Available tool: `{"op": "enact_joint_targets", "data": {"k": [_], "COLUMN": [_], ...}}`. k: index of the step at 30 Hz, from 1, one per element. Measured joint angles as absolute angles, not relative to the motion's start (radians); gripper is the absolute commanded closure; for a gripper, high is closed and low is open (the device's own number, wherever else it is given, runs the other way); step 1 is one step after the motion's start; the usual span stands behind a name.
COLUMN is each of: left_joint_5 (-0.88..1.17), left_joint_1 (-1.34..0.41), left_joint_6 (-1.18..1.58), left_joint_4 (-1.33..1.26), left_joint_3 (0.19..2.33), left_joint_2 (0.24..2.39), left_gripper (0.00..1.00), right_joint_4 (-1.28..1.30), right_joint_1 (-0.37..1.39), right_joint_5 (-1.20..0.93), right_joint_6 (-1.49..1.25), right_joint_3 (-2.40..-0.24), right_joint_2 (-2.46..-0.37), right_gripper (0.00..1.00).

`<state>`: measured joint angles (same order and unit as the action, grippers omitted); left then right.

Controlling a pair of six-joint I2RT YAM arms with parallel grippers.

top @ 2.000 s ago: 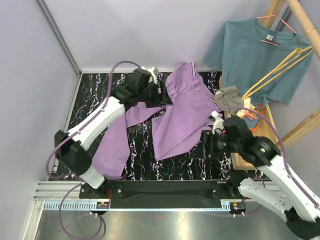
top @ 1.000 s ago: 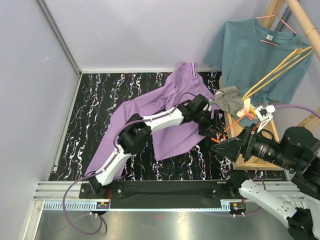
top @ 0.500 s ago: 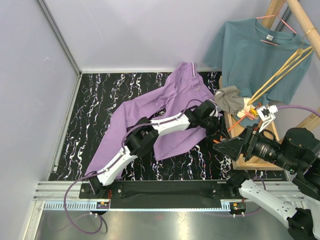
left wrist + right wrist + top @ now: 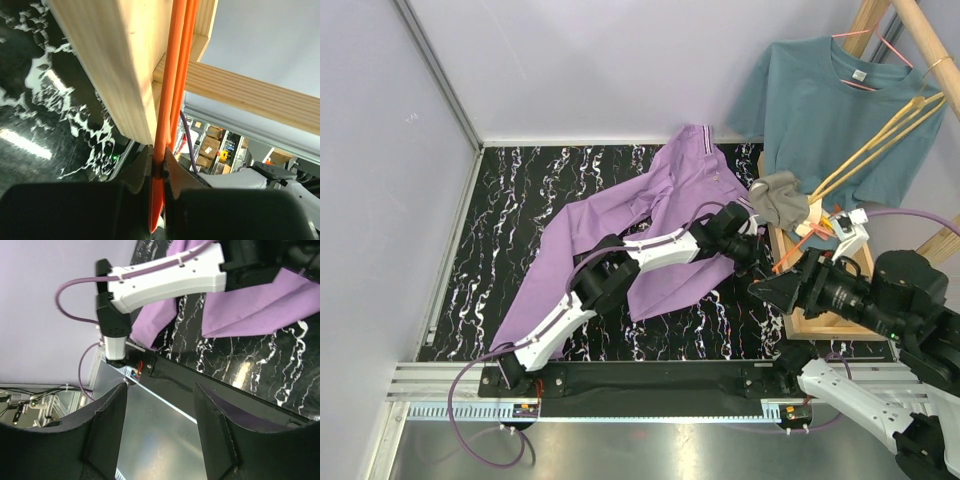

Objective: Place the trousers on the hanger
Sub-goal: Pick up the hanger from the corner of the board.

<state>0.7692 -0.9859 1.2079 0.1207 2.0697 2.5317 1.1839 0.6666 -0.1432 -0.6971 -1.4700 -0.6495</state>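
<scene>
Left gripper (image 4: 156, 165) pinched on an orange hanger (image 4: 177, 60) beside the wooden rack (image 4: 105, 75), right | right gripper (image 4: 160, 390) wide, empty | trousers (image 4: 660, 220) spread mid-table | risk — yellow hanger (image 4: 875, 140), far right, untouched; wrong one gets pulled

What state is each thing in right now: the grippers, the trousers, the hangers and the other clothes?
left gripper: shut on the orange hanger.
right gripper: open, empty.
orange hanger: pinched beside the wooden rack.
trousers: lying rumpled on the table, not hung.
yellow hanger: up by the rack, bare.
teal shirt: hanging.
grey garment: bunched on the rack.
</scene>
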Motion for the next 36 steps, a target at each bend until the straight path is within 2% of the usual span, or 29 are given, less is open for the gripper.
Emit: {"op": "enact_joint_targets", "data": {"k": [1,3,6,9,14,18,21,22,23,24,26,28,32,34,36], "left_joint_5": [0.773,0.783,0.802,0.834,0.890,0.913,0.923,0.926,0.929,0.933,0.936,0.936,0.935,0.934,0.932], "left_joint_1": [-0.982,-0.970,-0.940,-0.892,-0.820,-0.774,-0.750,-0.741,-0.734,-0.727,-0.713,-0.701,-0.684,-0.677,-0.674], "left_joint_6": [1.209,1.213,1.218,1.239,1.314,1.473,1.588,1.627,1.665,1.711,1.800,1.870,1.951,1.970,1.984], "left_joint_4": [0.103,0.073,0.038,0.010,-0.058,-0.257,-0.379,-0.416,-0.456,-0.502,-0.604,-0.682,-0.779,-0.815,-0.849], "left_joint_3": [2.043,1.959,1.827,1.721,1.702,1.668,1.638,1.634,1.633,1.633,1.631,1.629,1.625,1.622,1.616], "left_joint_2": [2.519,2.476,2.390,2.282,2.178,2.153,2.156,2.160,2.166,2.176,2.196,2.210,2.225,2.227,2.227], "left_gripper": [1.00,1.00,1.00,1.00,1.00,1.00,1.00,1.00,1.00,1.00,1.00,1.00,1.00,1.00,1.00], "right_joint_4": [1.192,1.211,1.238,1.243,1.191,1.154,1.124,1.111,1.100,1.089,1.066,1.053,1.036,1.037,1.054], "right_joint_1": [0.667,0.667,0.667,0.667,0.667,0.667,0.667,0.667,0.667,0.667,0.668,0.668,0.668,0.667,0.668], "right_joint_5": [-0.140,-0.128,-0.102,-0.099,-0.179,-0.235,-0.245,-0.247,-0.247,-0.246,-0.242,-0.208,-0.047,0.047,0.156], "right_joint_6": [-0.698,-0.698,-0.695,-0.680,-0.673,-0.668,-0.661,-0.660,-0.663,-0.668,-0.700,-0.743,-0.853,-0.921,-0.990], "right_joint_3": [-1.470,-1.471,-1.491,-1.522,-1.496,-1.449,-1.425,-1.415,-1.404,-1.392,-1.368,-1.359,-1.361,-1.364,-1.389], "right_joint_2": [-0.658,-0.677,-0.702,-0.708,-0.723,-0.823,-0.914,-0.946,-0.969,-0.987,-1.010,-1.023,-1.020,-1.010,-1.009], "right_gripper": [0.38,0.29,0.01,0.00,0.00,0.01,0.12,0.17,0.28,0.32,0.31,0.26,0.22,0.21,0.26]}}
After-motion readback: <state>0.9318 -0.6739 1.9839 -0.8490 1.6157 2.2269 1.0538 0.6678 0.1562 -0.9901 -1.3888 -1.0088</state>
